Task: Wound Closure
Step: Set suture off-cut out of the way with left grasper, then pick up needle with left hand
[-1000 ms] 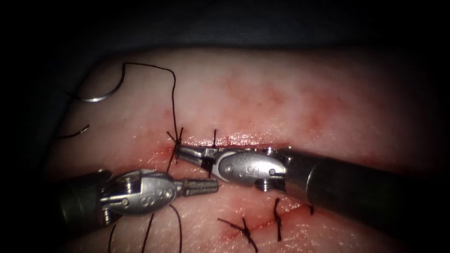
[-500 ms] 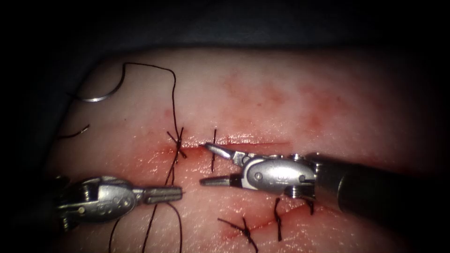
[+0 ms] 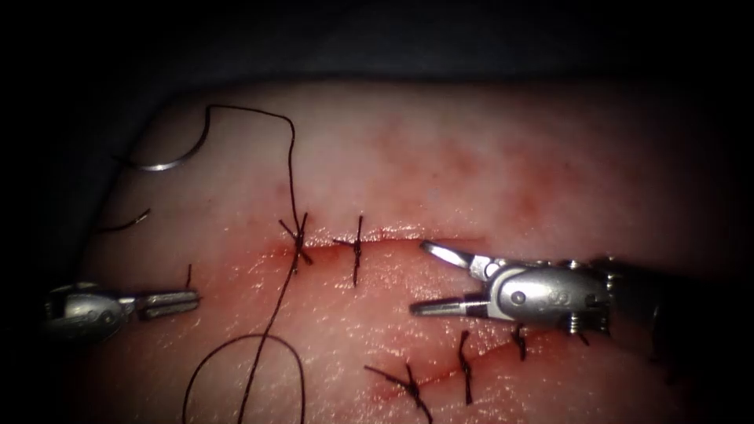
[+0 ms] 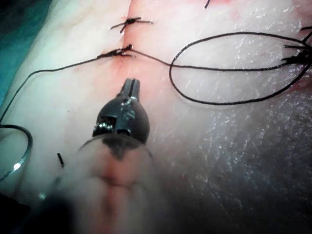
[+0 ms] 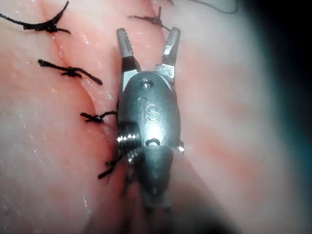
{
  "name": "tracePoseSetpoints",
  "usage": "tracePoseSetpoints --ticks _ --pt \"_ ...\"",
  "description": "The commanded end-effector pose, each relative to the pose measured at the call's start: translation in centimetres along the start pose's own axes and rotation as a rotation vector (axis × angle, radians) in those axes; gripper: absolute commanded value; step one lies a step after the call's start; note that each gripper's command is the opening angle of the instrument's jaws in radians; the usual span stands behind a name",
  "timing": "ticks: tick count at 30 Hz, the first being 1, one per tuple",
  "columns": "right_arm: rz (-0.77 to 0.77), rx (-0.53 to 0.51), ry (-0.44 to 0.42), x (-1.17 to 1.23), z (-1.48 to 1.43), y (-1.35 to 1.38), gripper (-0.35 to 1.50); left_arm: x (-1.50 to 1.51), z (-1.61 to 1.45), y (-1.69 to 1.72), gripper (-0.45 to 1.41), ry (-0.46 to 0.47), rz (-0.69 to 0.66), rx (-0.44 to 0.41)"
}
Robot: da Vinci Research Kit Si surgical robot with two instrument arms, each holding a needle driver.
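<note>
Right gripper spread wide, empty, just right of two knotted stitches on upper cut. Left gripper pressed together, holding a short cut piece of thread, over tissue left of stitches. Needle lies free on tissue, far left, not embedded; thread trails from it to leftmost knot, loops below. Cut's right stretch unstitched: closure judged partial.

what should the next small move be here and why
Probably bring the left tool up toward the needle to pick it up. The needle lies loose on the tissue, off to the left of the cut and not in it, its thread trailing to the leftmost knot. Only the right tool holds nothing: the left's jaws are shut on the scrap, and the right tool is open and farther away.
</note>
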Motion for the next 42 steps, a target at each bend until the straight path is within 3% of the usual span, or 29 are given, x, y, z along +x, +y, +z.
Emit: tracePoseSetpoints --ticks 1,4,10,16,22,33,38,40,41,42 --pt "-0.002 -0.003 -0.001 -0.04 0.13 0.04 1.36 -0.12 0.09 -0.06 -0.45 -0.008 -0.031 0.002" --pt "-0.002 -0.006 -0.001 -0.07 0.13 0.04 1.36 -0.5 0.13 -0.13 -0.45 -0.018 -0.108 -0.001" --pt "-0.004 -0.005 0.001 -0.08 0.12 0.03 1.3 -1.05 0.1 -0.14 0.02 -0.039 -0.238 0.008" --pt "-0.005 -0.005 0.001 -0.08 0.12 0.03 1.28 -1.31 -0.04 0.04 0.15 -0.065 -0.352 -0.003" --pt "-0.007 -0.005 0.001 -0.1 0.11 0.01 1.28 -1.2 -0.23 0.22 0.15 -0.097 -0.367 -0.007" --pt "-0.011 -0.014 -0.008 -0.15 0.12 -0.01 1.26 -0.69 -0.57 0.28 0.2 -0.125 -0.351 0.016" --pt "-0.012 -0.013 -0.008 -0.15 0.11 -0.02 1.28 -0.52 -0.68 0.24 0.42 -0.137 -0.324 0.024" --pt "-0.012 -0.012 -0.007 -0.15 0.1 -0.02 1.28 -0.43 -0.73 0.17 0.66 -0.158 -0.32 0.041" --pt "-0.012 -0.014 -0.009 -0.15 0.1 -0.02 1.28 -0.32 -0.78 0.07 0.86 -0.181 -0.328 0.053" --pt "-0.012 -0.014 -0.009 -0.15 0.1 -0.02 1.28 -0.27 -0.81 0.02 0.93 -0.183 -0.323 0.064"
